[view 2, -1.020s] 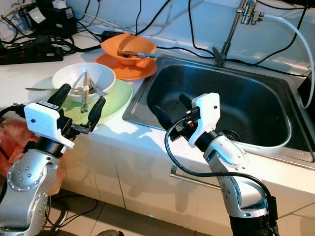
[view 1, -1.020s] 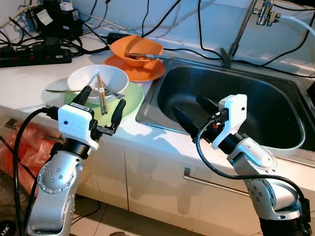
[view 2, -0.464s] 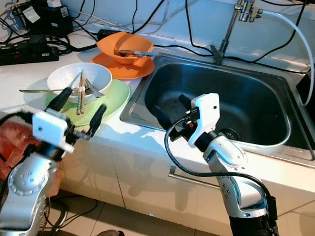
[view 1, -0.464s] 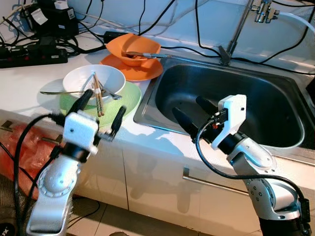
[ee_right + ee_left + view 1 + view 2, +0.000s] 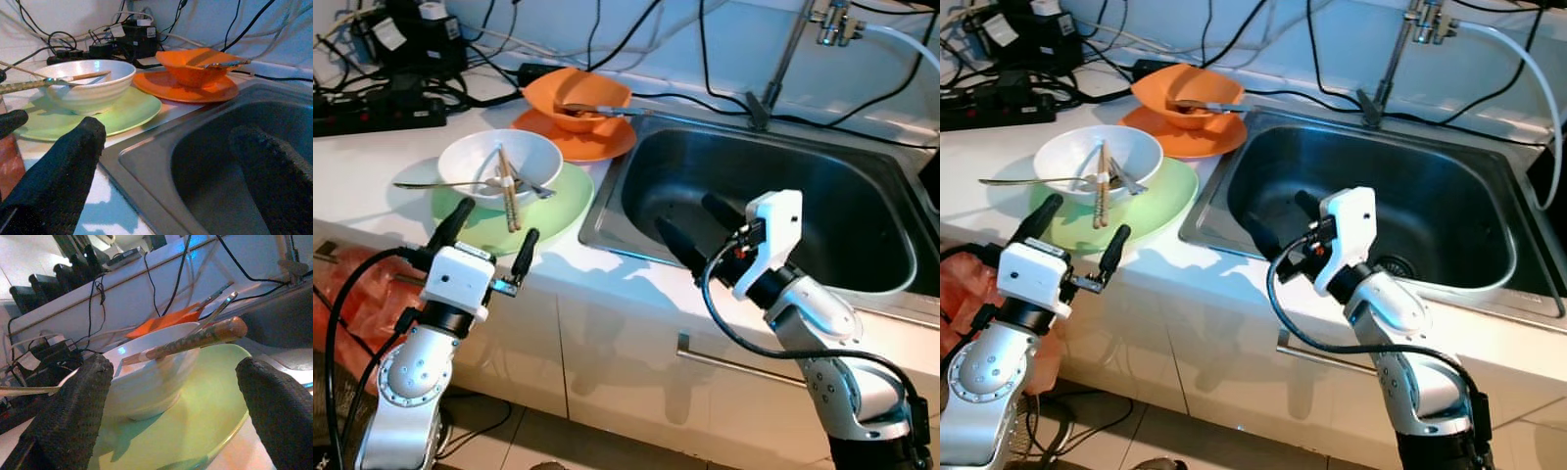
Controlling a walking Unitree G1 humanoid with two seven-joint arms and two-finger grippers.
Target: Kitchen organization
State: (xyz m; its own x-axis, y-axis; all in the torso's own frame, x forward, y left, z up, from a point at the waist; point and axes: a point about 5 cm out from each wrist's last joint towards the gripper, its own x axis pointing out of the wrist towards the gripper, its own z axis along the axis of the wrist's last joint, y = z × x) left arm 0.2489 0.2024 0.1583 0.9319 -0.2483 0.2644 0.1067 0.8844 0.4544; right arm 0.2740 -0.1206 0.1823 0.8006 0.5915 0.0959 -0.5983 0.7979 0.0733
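A white bowl [image 5: 499, 162] holding chopsticks [image 5: 507, 186] and metal cutlery sits on a green plate [image 5: 558, 201] on the white counter. Behind it an orange bowl [image 5: 576, 96] with a utensil rests on an orange plate [image 5: 597, 142]. My left gripper [image 5: 487, 235] is open at the counter's front edge, just in front of the green plate, with nothing between its fingers. My right gripper [image 5: 693, 223] is open and empty over the near left corner of the steel sink [image 5: 862, 196].
Black power strips [image 5: 372, 108] and tangled cables lie along the back of the counter. A tap [image 5: 793, 54] stands behind the sink. A cupboard front with a metal handle [image 5: 734, 362] lies below. An orange-red bag [image 5: 357, 294] sits low at the left.
My left arm has dropped and pulled back toward the counter's front edge, its gripper still open. The right arm has stayed put. The camera shifted slightly.
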